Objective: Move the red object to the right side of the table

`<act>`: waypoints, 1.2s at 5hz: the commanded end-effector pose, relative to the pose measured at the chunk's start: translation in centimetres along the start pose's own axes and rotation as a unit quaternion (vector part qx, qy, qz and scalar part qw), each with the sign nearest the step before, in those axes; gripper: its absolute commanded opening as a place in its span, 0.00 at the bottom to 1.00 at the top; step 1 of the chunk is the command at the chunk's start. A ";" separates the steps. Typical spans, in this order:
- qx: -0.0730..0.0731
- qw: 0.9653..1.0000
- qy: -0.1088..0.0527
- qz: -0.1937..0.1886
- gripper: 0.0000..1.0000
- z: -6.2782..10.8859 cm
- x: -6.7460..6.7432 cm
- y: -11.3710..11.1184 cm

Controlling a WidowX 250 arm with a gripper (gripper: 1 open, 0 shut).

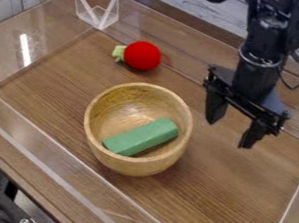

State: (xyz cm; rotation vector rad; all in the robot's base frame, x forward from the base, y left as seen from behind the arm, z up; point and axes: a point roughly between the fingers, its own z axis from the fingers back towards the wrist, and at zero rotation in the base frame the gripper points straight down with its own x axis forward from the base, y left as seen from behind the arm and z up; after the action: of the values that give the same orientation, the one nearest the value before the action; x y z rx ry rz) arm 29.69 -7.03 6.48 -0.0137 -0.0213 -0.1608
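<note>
The claw (232,124) stands wide open over the right part of the table (211,195), its two dark fingers spread well apart and pointing down, with nothing held between them. It hangs to the right of the wooden bowl (103,99), near the bowl's rim but apart from it; whether the fingertips touch the tabletop, I cannot tell. Above the claw, the black arm reaches up to the top edge of the view, a cable looping at its side. Inside the bowl lies a green block (140,136), tilted, one end toward the bowl's front left. Farther out, beyond the bowl toward the back, the red object (142,55) sits on the wood-grain tabletop, its green stub facing left, well apart from the claw. Past it, at the back left, stands a clear, angular piece (97,10).
</note>
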 end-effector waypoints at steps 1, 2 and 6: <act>0.000 0.995 -0.012 -0.104 1.00 1.7 0.8 2.1; 0.004 0.974 -0.008 -0.227 1.00 2.8 1.1 5.9; 0.040 0.901 0.002 -0.433 1.00 3.0 2.6 13.5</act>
State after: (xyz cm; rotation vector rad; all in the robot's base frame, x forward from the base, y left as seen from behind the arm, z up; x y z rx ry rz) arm 33.39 5.42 7.54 0.0351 0.0213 -1.0598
